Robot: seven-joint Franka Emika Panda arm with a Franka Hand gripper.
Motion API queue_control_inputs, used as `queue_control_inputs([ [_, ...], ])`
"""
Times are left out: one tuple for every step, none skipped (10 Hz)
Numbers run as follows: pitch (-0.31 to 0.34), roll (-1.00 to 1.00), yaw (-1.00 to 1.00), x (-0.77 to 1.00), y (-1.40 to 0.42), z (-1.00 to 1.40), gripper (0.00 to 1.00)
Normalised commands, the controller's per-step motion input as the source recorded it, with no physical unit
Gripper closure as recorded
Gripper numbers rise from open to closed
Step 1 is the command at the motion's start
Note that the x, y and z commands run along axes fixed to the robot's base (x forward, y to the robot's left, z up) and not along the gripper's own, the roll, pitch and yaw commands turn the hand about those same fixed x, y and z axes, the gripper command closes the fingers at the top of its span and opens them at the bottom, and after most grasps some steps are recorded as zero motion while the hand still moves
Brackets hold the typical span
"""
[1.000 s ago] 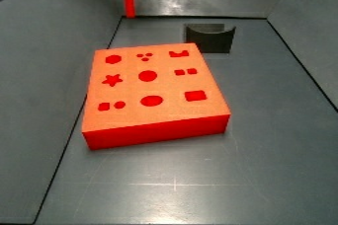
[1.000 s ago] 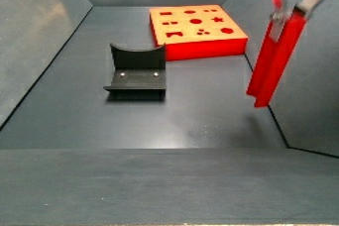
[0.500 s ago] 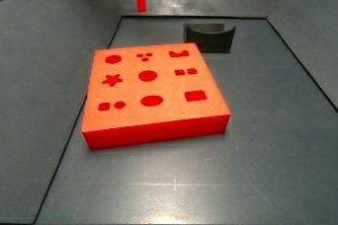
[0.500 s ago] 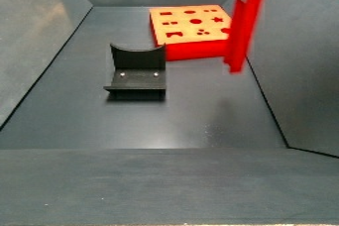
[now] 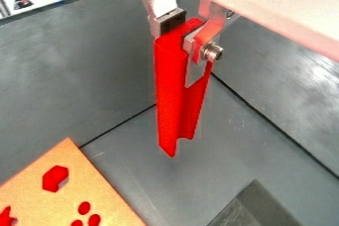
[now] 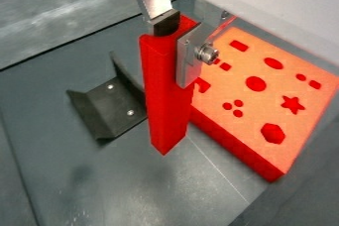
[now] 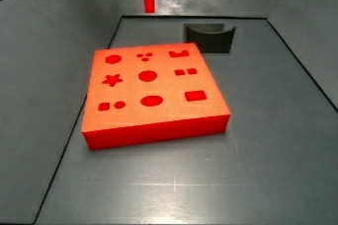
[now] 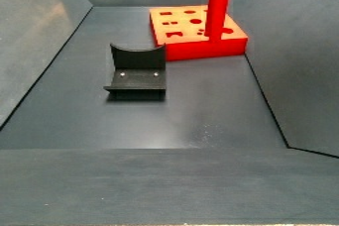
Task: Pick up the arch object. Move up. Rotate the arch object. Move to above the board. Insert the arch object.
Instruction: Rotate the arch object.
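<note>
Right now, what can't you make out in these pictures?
Gripper: out of both side views, cut off by the top edge; only the red bar it clamps shows.
Board: some holes hidden behind the bar in a side view; mostly cut off by the frame edge in a wrist view.

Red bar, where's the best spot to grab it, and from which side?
Its top end, from above. The red bar is long with flat faces and hangs upright, so flat fingers can clamp two opposite faces. The gripper holds it just so, up in the air near the board.
</note>
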Motion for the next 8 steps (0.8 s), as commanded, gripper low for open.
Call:
queue_control_inputs([
  [0.042,-0.07,-0.33,0.05,-0.01,-0.03,1.0],
  [0.039,-0.07,-0.22,0.05,0.0,-0.02,1.0],
  [0.035,-0.07,-0.27,0.0,0.0,0.0,1.0],
  [0.034,-0.07,-0.23,0.0,0.0,0.0,1.0],
  [0.034,-0.27,-0.15,0.0,0.0,-1.0,1.0],
  [0.017,-0.26,-0.11,0.01,0.0,-1.0,1.0],
  [-0.026,-0.24,-0.07,0.02,0.01,-1.0,1.0],
  [-0.047,-0.22,-0.06,0.01,0.01,-1.0,1.0],
])
